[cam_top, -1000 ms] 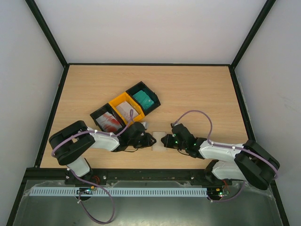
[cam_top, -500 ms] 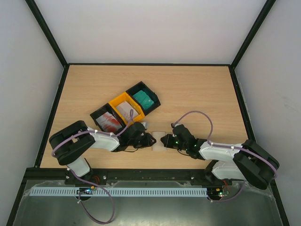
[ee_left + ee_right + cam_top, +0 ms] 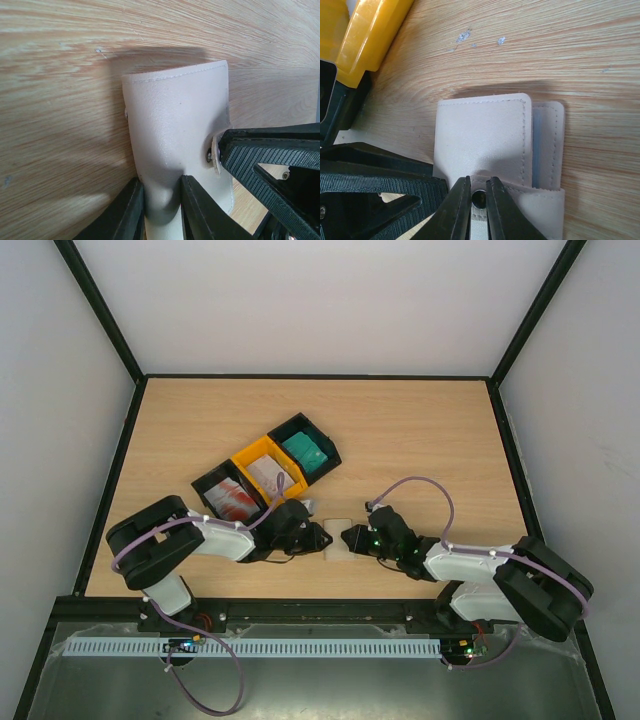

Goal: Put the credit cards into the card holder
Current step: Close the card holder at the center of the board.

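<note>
The small flat beige folding card holder (image 3: 338,538) lies folded on the wooden counter (image 3: 420,440) between my arms; my left jaws clamp one end, my right jaws pinch the snap tab (image 3: 535,205) opposite; the right should peel it open

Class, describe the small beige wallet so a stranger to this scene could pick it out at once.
On the light wooden table, look just nearer than the diagonal row of black and yellow plastic trays. The small flat beige wallet lies there, held by the left gripper and the right gripper. Unlike the rigid trays, it is pale, folded, with a snap tab.
</note>
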{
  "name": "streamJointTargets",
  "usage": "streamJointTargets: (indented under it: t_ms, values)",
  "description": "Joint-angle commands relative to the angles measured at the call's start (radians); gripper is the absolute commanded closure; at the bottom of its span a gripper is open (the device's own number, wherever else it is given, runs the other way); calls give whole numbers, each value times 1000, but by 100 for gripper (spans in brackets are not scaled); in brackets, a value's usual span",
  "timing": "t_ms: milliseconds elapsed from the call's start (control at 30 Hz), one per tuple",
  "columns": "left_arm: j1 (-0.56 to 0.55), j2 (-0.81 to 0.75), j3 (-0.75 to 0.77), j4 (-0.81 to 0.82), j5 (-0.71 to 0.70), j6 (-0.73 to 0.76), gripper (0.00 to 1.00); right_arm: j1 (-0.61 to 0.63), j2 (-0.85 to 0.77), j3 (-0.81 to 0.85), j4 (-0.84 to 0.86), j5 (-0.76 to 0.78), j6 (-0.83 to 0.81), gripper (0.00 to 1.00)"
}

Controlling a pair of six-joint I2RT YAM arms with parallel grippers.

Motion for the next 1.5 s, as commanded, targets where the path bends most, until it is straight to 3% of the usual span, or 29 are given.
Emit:
streamJointTargets:
  t_ms: [0,333,767,1167,1467]
  values:
    - [-17,46,-15,-92,9,12,77,2,9,0,-23,11,-10,90]
    - [-19,52,-13,-90,9,14,77,18,38,11,-98,22,-59,96]
    - [-19,60,-7,-100,8,15,78,154,153,47,-218,184,-37,98]
    - [-19,72,9,-115,-1,12,78,286,160,44,-294,381,-6,97]
    - [-19,74,17,-128,-6,10,78,457,299,151,-404,592,44,97]
